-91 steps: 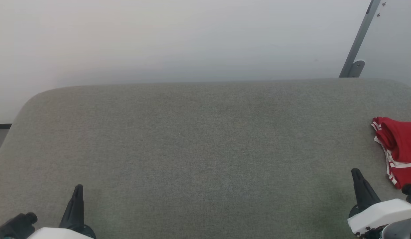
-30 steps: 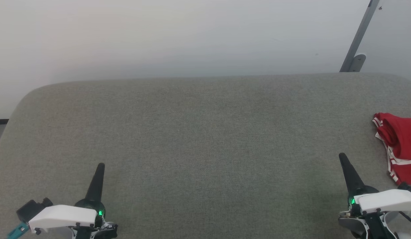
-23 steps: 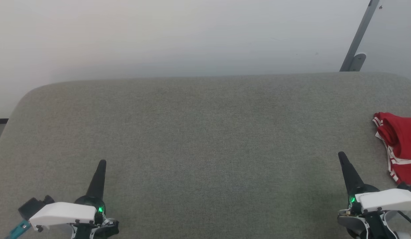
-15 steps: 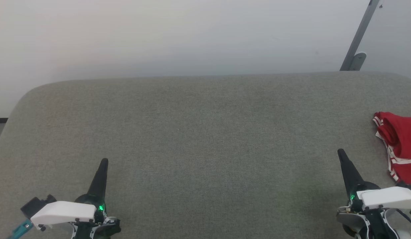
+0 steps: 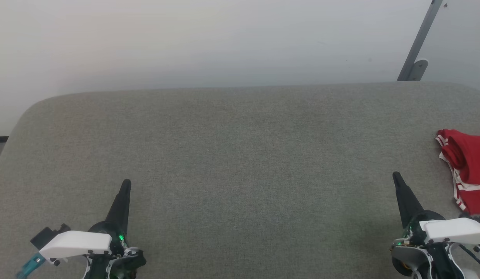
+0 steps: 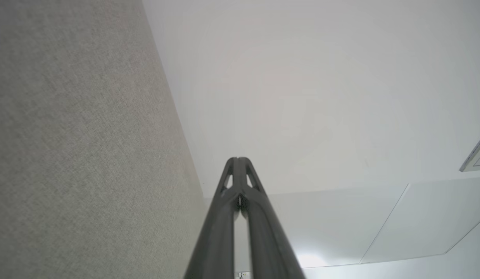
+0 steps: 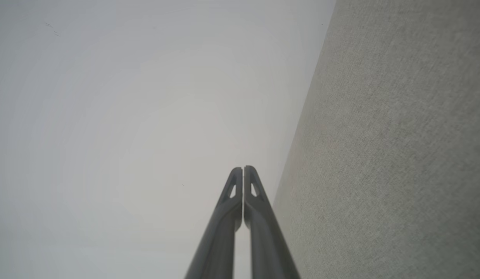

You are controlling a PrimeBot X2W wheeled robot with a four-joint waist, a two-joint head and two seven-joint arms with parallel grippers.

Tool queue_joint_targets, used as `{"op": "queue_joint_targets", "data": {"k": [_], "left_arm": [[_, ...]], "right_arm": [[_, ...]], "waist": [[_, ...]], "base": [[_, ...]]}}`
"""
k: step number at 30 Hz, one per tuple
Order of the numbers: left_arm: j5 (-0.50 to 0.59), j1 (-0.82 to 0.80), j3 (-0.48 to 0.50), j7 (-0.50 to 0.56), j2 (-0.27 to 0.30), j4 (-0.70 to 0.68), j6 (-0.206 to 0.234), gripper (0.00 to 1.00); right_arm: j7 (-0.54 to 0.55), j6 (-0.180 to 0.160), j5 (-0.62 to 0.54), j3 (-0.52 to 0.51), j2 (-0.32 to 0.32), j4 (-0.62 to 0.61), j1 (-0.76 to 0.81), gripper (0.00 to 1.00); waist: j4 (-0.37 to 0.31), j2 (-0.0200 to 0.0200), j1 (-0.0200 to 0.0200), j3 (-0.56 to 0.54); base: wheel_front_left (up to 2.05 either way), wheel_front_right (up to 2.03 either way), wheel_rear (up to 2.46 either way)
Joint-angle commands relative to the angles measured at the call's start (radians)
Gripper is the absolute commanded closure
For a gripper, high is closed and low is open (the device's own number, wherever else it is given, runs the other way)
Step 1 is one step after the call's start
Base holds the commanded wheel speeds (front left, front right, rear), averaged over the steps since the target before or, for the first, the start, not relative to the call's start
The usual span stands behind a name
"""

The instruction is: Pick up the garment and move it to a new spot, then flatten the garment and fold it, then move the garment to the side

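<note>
Presently I have both arms over the near part of the grey fabric-covered counter (image 5: 240,155), seen from the head camera.

Left tool (image 5: 126,183): near left. Its two dark fingers are pressed together into a single point with nothing between them, and the tip is aimed far and slightly right. In the left wrist view the fingers meet only at their tips, with the counter running down one side and the pale wall (image 5: 224,42) beyond.

Right tool (image 5: 396,175): near right. It is likewise closed to a narrow point and empty, with the tip aimed far and slightly left. The right wrist view confirms that the fingertips are in contact. I cannot tell how high either tip stands above the fabric.

Each wrist carries a white housing (image 5: 79,244) and a small green light (image 5: 120,237).

Garment (image 5: 468,162): it lies folded on the counter at the right edge of the head view and is partly cut off by the frame. Red cloth and red-and-white striped trim are visible. It sits to the right of the right tool, near it but apart from the fingers. The right wrist's housing overlaps the garment's near end in the picture, and I cannot tell whether they touch.

A grey metal bar (image 5: 420,38) leans against the wall at the far right, behind the counter's far edge.
</note>
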Motion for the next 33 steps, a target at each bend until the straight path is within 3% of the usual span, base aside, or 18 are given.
{"op": "queue_joint_targets", "data": {"k": [1, 11, 33], "left_arm": [[-0.013, -0.019, 0.004, 0.006, -0.001, 0.000, -0.003, 1.00], [-0.063, -0.027, 0.005, 0.022, -0.013, 0.003, -0.003, 1.00], [-0.061, -0.027, 0.005, 0.021, -0.012, 0.003, -0.003, 1.00]], "right_arm": [[0.006, 0.000, 0.016, 0.002, 0.006, 0.004, -0.018, 1.00], [0.010, 0.000, 0.078, 0.004, 0.010, 0.009, -0.021, 1.00], [0.009, 0.000, 0.074, 0.004, 0.009, 0.009, -0.019, 1.00]], "waist": [[0.000, -0.0001, 0.0000, 0.000], [-0.001, -0.0001, 0.0000, 0.004], [-0.001, -0.0001, 0.0000, 0.004]], "base": [[0.00, 0.00, 0.00], [0.00, 0.00, 0.00], [0.00, 0.00, 0.00]]}}
